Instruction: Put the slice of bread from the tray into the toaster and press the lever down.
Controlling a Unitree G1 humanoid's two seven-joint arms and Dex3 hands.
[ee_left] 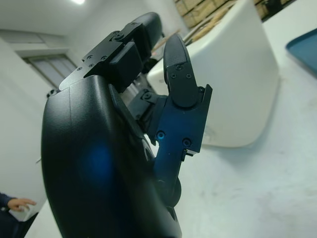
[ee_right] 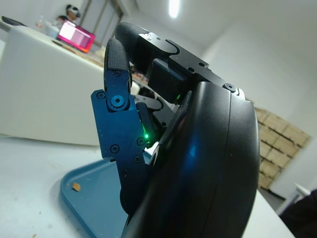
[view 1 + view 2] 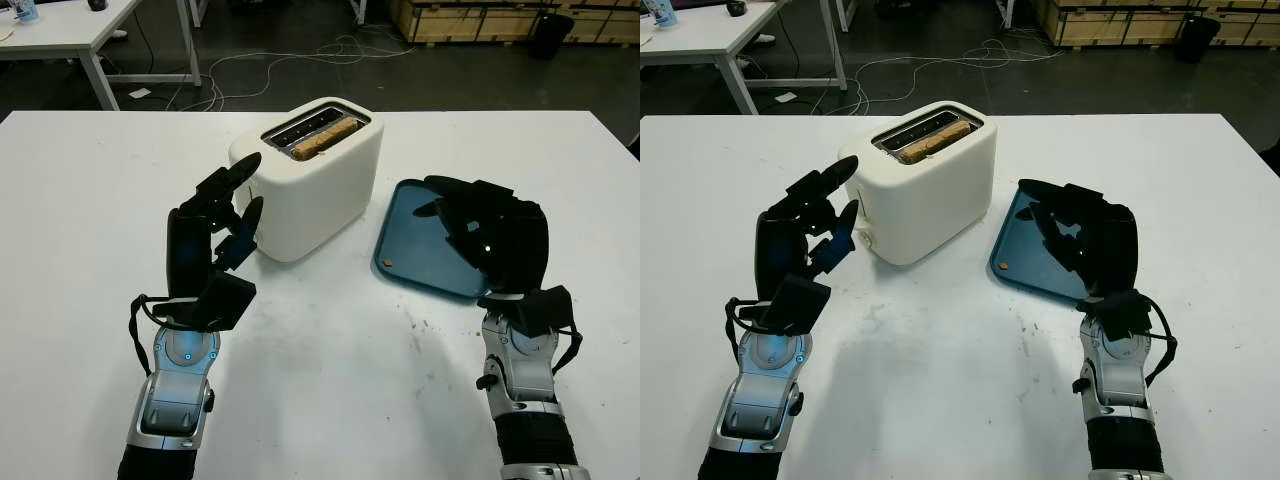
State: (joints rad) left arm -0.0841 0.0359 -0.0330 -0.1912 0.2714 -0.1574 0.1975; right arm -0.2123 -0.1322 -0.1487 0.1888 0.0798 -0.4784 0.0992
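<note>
Left eye view, going left to right: bare white table (image 3: 330,400) stretches wide on the left, its far edge behind the toaster (image 3: 315,190). One left hand (image 3: 215,235) is raised upright beside the toaster's end, open, holding nothing, fingertips (image 3: 243,165) close to the casing; whether they touch it I cannot tell. One slice of bread (image 3: 323,137) sits in the toaster's near slot, top showing. Bare table separates the toaster from one blue tray (image 3: 405,235), which holds a crumb (image 3: 388,263). One right hand (image 3: 490,235) hovers open over the tray, holding nothing
</note>
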